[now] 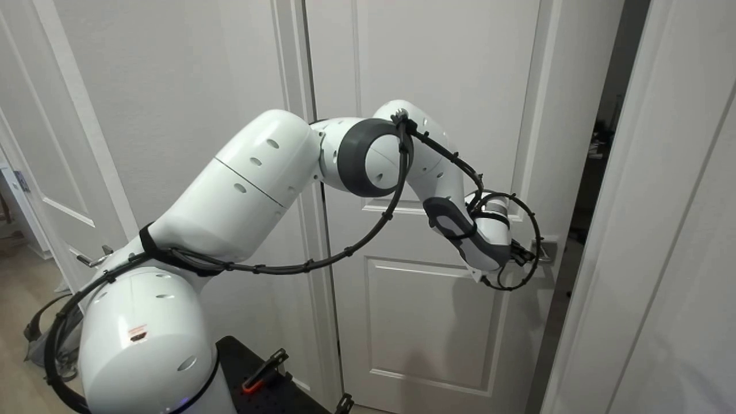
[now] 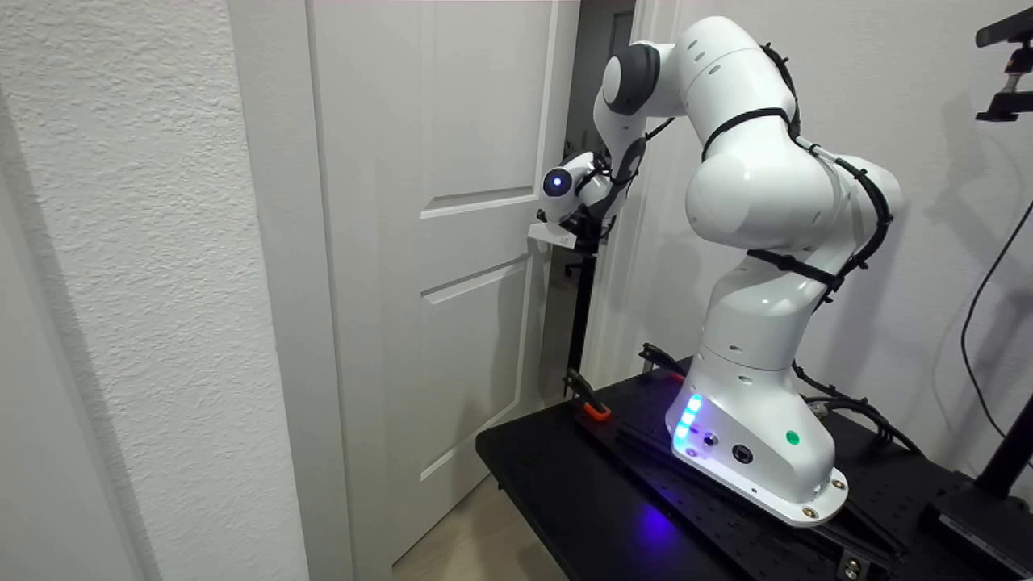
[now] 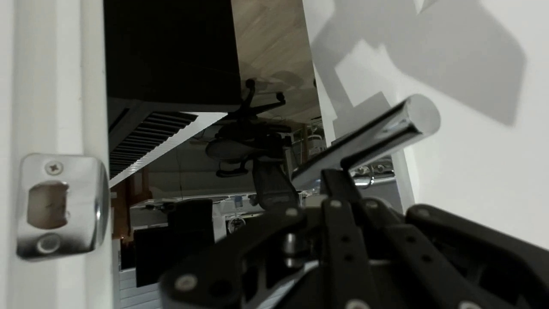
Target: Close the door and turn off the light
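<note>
Door (image 1: 414,237), white and panelled, is standing ajar in its frame (image 1: 632,230), a dark gap (image 1: 601,126) showing along the handle edge in both exterior views. Its silver lever handle (image 3: 377,135) is jutting out in the wrist view. Right by it, the pincer (image 3: 345,186) is standing clenched, fingers together; the view is not letting me tell whether the tips are touching the metal. Across the gap, a strike plate (image 3: 83,201) is shining. Beyond, a dark office chair (image 3: 274,184) is appearing upside down. In an exterior view, a flat white piece (image 2: 550,235) near the arm's tip is bearing a mark too small to read. On the white arm (image 1: 207,201), a small label (image 1: 138,333) is showing reddish print above a dark mark, its wording too tiny to make out. The arm's base (image 2: 759,411) is resting on a black table (image 2: 524,468), wearing a round green sticker (image 2: 792,437) and glowing with bluish lights (image 2: 687,420). Clamps (image 2: 595,410) with red-orange parts are sitting near the table's edge.
</note>
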